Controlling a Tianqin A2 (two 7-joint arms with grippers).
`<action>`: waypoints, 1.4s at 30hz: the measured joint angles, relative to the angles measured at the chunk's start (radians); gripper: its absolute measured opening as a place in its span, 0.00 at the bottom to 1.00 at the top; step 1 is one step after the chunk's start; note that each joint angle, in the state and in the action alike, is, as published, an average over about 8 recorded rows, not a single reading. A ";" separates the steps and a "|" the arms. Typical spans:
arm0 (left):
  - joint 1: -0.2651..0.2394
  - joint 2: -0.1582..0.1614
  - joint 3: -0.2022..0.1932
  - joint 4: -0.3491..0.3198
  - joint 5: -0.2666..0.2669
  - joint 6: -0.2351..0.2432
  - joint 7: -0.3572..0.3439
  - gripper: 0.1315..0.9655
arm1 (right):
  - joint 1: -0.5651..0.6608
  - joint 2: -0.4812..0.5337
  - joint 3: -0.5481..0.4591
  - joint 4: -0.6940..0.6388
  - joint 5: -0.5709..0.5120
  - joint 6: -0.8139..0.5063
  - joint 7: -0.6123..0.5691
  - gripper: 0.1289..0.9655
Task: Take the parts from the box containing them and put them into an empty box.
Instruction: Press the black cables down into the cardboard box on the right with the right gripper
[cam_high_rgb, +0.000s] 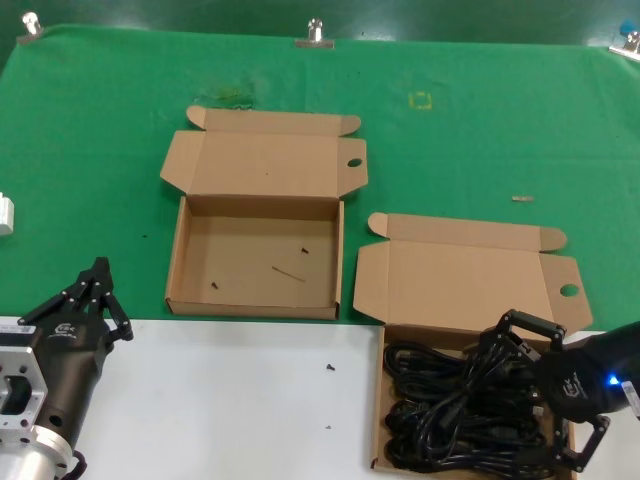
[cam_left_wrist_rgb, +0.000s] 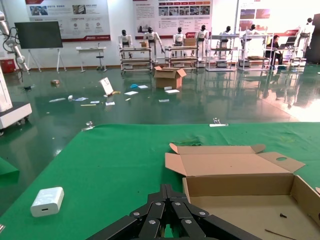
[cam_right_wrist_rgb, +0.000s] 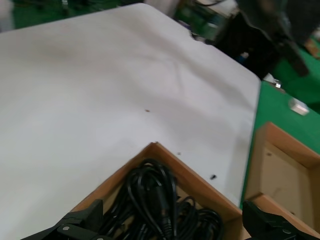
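The black power cables (cam_high_rgb: 440, 400) lie coiled in the brown box (cam_high_rgb: 379, 400) at the front right, its lid (cam_high_rgb: 470, 285) folded back. My right gripper (cam_high_rgb: 515, 400) is open over these cables, fingers spread wide. In the right wrist view the cables (cam_right_wrist_rgb: 160, 200) lie between its fingers (cam_right_wrist_rgb: 75, 225). The empty box (cam_high_rgb: 250, 240) stands at centre left on the green mat, floor marked with dark specks and a sliver, lid open. My left gripper (cam_high_rgb: 97, 285) is shut and empty at the front left, beside that box (cam_left_wrist_rgb: 240, 200); in the left wrist view the gripper (cam_left_wrist_rgb: 166, 189) points past it.
A white adapter (cam_high_rgb: 5, 215) lies at the mat's left edge and also shows in the left wrist view (cam_left_wrist_rgb: 46, 201). The white table front (cam_high_rgb: 230, 400) carries small dark specks. A small tan scrap (cam_high_rgb: 522, 198) lies on the green mat (cam_high_rgb: 450, 150). Metal clips hold the mat's far edge.
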 joint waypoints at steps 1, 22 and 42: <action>0.000 0.000 0.000 0.000 0.000 0.000 0.000 0.01 | 0.016 -0.005 -0.007 -0.017 -0.008 -0.016 -0.013 1.00; 0.000 0.000 0.000 0.000 0.000 0.000 0.000 0.01 | 0.299 -0.240 -0.181 -0.644 -0.072 -0.094 -0.359 1.00; 0.000 0.000 0.000 0.000 0.000 0.000 0.000 0.01 | 0.372 -0.340 -0.088 -0.870 -0.185 0.020 -0.438 0.97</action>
